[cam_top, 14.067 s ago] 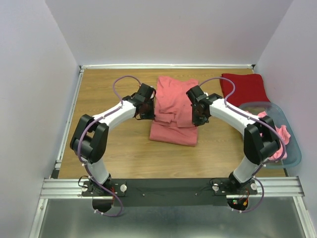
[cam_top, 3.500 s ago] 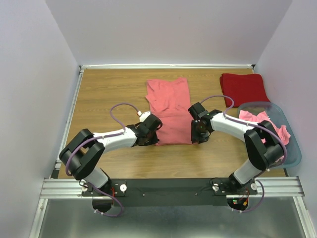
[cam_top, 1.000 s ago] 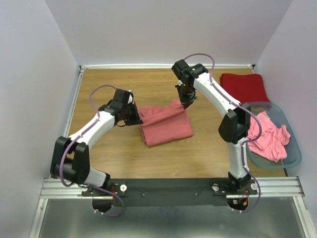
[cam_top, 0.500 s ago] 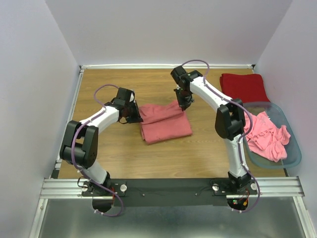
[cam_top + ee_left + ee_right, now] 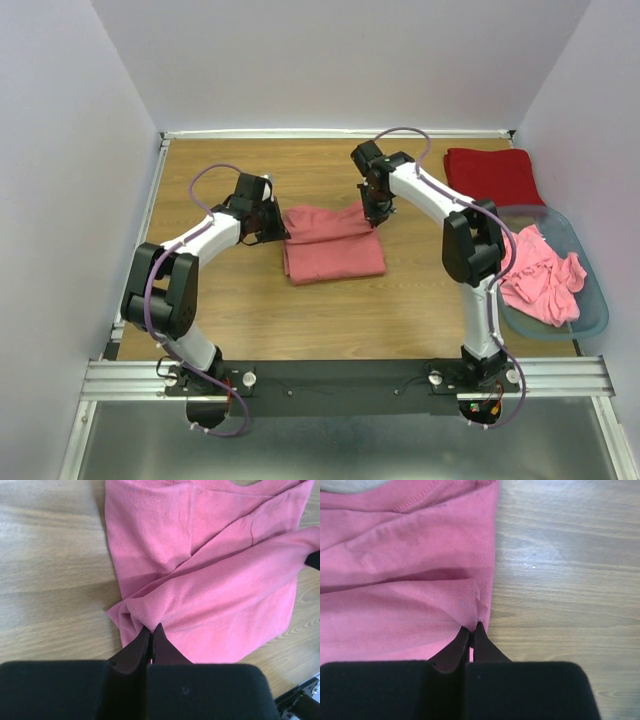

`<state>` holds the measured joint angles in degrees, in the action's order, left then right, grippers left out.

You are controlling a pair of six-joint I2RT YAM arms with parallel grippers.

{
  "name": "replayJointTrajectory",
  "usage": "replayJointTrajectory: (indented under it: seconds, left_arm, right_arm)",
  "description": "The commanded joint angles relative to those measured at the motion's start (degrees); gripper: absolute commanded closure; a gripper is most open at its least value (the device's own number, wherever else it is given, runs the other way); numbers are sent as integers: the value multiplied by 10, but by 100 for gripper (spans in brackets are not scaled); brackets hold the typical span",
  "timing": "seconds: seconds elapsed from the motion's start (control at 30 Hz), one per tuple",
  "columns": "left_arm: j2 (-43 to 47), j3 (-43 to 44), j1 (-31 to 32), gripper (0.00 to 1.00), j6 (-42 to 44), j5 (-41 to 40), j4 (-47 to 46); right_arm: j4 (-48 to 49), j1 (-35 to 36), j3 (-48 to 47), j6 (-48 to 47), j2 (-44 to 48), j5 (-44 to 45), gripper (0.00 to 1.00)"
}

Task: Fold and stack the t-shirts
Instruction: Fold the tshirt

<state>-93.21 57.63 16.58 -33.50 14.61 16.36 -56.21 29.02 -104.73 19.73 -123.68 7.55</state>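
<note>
While our left gripper (image 5: 284, 237) and right gripper (image 5: 375, 218) clamp opposite edges of the pink tee (image 5: 335, 250) at the table's (image 5: 230, 300) middle, we judge the fold nearly laid. Next we release and stack it on the red tee (image 5: 492, 178).

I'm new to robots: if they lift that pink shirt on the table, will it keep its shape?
Probably not: the pink t-shirt puckers where the left gripper and right gripper pinch its edges, so it looks floppy. Thin cloth, likely light. Pushed, it would probably crumple, not slide.
</note>
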Motion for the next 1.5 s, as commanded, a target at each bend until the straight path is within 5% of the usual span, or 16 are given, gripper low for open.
replayJointTrajectory:
  seconds: [0.0, 0.7, 1.0, 1.1, 1.17, 1.3, 1.37, 1.47]
  left_arm:
    - [-18, 0, -10, 95, 22, -33, -16]
    - [-1, 6, 0, 97, 30, -38, -43]
    - [-51, 23, 1, 95, 34, -46, -57]
    - [-67, 28, 2, 80, 39, -56, -64]
    - [-67, 35, 2, 60, 46, -61, -67]
    - [-25, 39, 2, 12, 56, -91, -56]
    - [18, 35, 3, 3, 55, -105, -40]
    - [80, 20, 15, 6, 45, -128, -21]
  right_arm:
    - [12, -18, 22, 10, 28, 66, 94]
    - [28, -18, 109, 55, 121, 82, 99]
    - [58, -23, 124, 51, 78, 93, 99]
    - [60, -23, 116, 53, 67, 101, 91]
    - [62, -23, 113, 55, 72, 97, 69]
    - [72, -15, 116, 22, 112, 56, 46]
    - [77, -3, 125, 9, 149, 46, 44]
    - [107, 16, 146, -5, 186, 23, 44]
